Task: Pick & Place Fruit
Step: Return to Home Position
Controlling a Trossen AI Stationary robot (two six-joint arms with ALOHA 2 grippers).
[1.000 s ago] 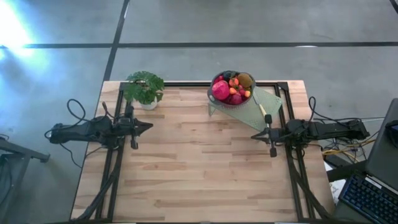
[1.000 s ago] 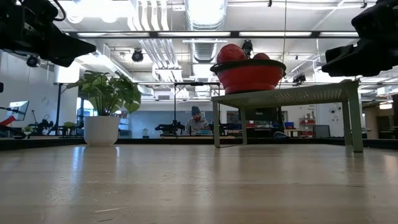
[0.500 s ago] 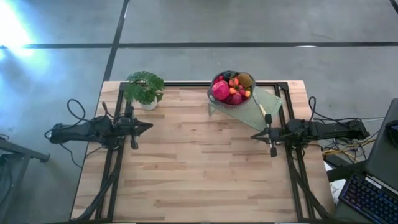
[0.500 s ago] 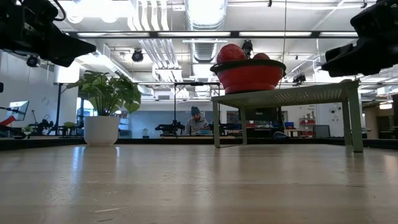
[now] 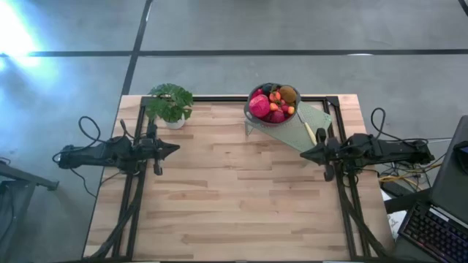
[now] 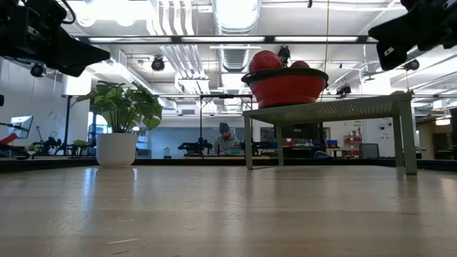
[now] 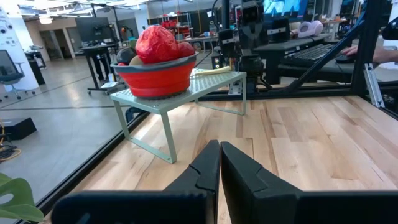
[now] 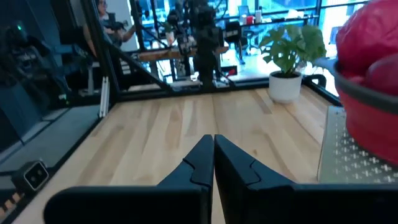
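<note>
My right pincer (image 5: 303,153), clenched empty, sits nearest the fruit (image 5: 272,104), heaped in the colander (image 6: 284,89) on the shelf (image 5: 294,133) just beyond it; left pincer (image 5: 175,148), clenched too, waits well apart.

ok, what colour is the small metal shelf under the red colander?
Pale green: the small perforated metal shelf shows best in the left wrist view.

left gripper (image 5: 175,148), right gripper (image 5: 302,154): 2 | potted plant (image 5: 170,102): 1 | colander (image 6: 285,89): 1 | fruit (image 5: 259,106): heaped, uncountable | shelf (image 5: 291,133): 1 | knife (image 5: 308,130): 1
</note>
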